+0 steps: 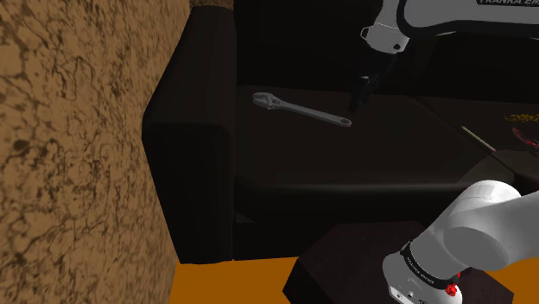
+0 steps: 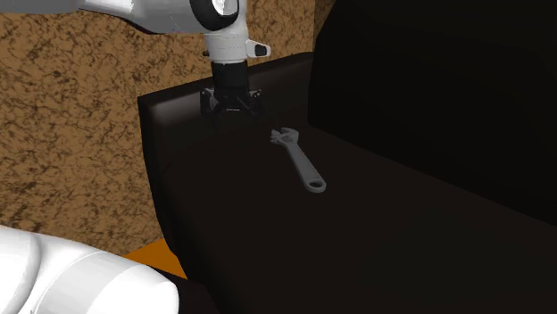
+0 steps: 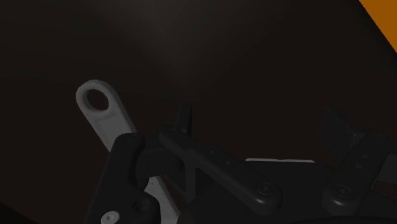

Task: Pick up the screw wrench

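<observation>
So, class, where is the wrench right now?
In the shoulder view the wrench lies flat on the dark sofa seat, its ring end near the gripper.

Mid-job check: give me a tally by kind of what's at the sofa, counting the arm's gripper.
Wrench: 1
Gripper: 1
Sofa: 1
Total: 3

A home sitting room, a dark sofa (image 1: 285, 160) with broad armrest (image 1: 192, 164) and tall backrest (image 1: 294, 43) at the shoulder view's centre, a mottled brown wall (image 1: 69, 147) at nine o'clock, a plain orange floor (image 1: 233, 281) at six o'clock
</observation>
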You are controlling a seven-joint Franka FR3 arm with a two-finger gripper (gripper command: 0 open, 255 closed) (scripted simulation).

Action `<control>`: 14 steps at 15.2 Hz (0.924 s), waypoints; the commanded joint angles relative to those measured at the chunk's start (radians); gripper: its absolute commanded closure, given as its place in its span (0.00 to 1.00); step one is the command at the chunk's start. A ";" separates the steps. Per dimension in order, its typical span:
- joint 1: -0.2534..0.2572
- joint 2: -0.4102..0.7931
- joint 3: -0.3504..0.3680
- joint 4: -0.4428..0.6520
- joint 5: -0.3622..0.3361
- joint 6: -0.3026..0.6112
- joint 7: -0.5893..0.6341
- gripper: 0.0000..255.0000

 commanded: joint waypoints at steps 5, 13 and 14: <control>0.005 0.224 -0.064 0.108 0.002 0.109 -0.126 0.00; 0.002 0.534 -0.118 0.321 0.054 0.190 -0.296 0.00; 0.000 0.574 -0.122 0.354 0.063 0.195 -0.316 0.00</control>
